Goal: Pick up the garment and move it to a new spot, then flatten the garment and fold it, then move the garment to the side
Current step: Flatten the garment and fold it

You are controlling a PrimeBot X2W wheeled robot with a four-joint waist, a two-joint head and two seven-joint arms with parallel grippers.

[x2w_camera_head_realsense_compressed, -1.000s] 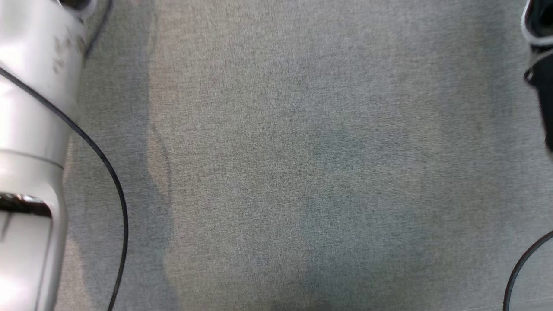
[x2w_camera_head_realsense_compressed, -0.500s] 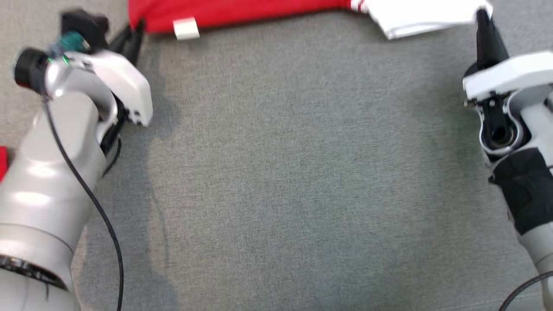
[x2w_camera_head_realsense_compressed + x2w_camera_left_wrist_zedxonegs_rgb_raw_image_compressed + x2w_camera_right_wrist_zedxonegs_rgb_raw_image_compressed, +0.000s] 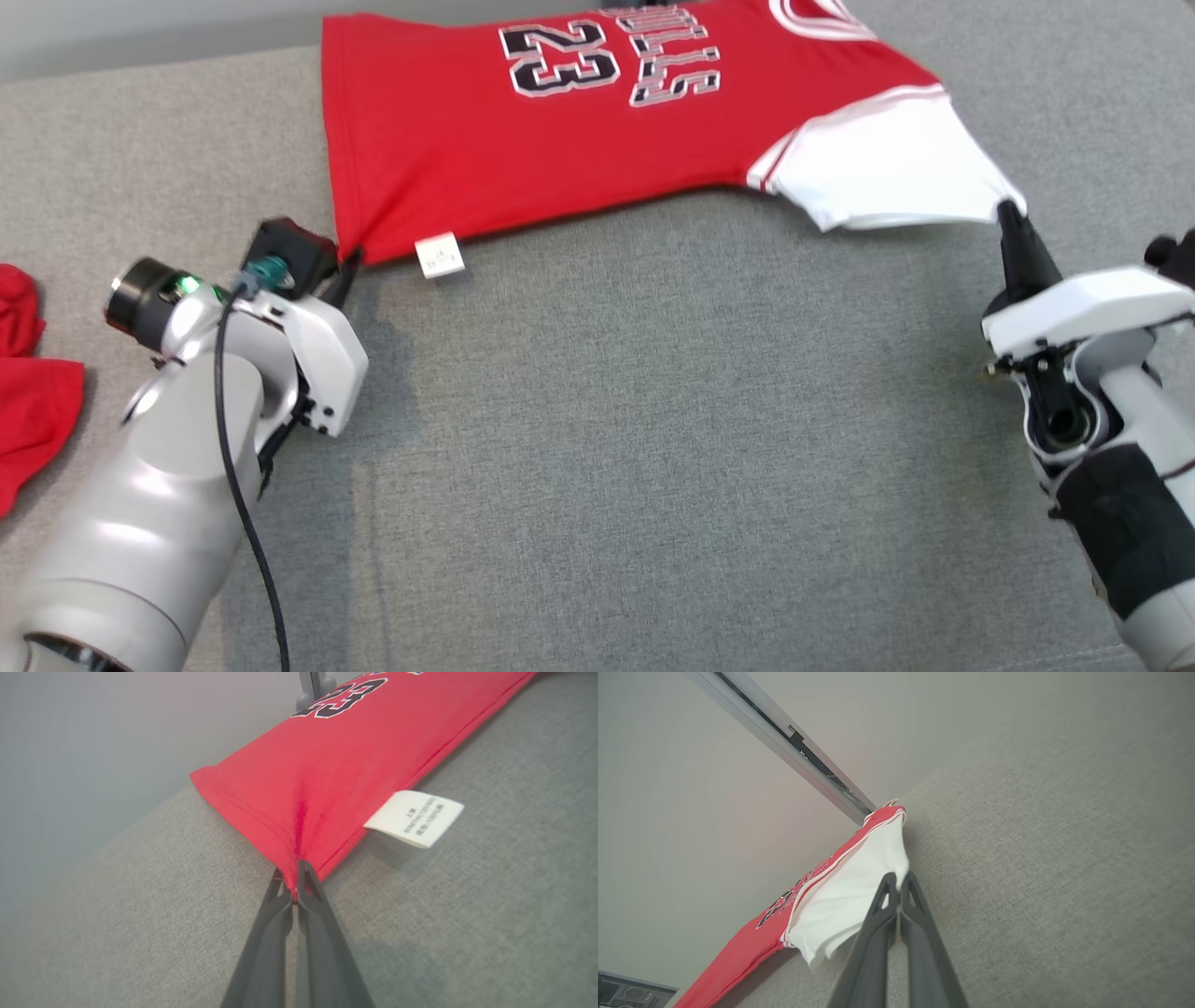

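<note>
The garment (image 3: 579,140) is a red jersey with the number 23 and a white sleeve (image 3: 887,177), lying stretched across the far part of the grey fabric surface (image 3: 653,448). My left gripper (image 3: 347,259) is shut on its near left hem corner, next to a white care tag (image 3: 439,255). The left wrist view shows that gripper (image 3: 294,879) pinching the red hem of the garment (image 3: 336,765), the tag (image 3: 413,817) just right of it. My right gripper (image 3: 1008,213) is shut on the sleeve's tip; the right wrist view shows that gripper (image 3: 899,882) clamped on the white sleeve (image 3: 859,882).
Another red cloth (image 3: 28,392) lies at the surface's left edge. A pale wall (image 3: 93,742) rises behind the far edge of the surface, with an upright metal post in it. A black cable (image 3: 247,523) runs down my left arm.
The head camera has tilted up, so the garment and both grippers slid down into view. Both grippers keep their hold on the garment.
</note>
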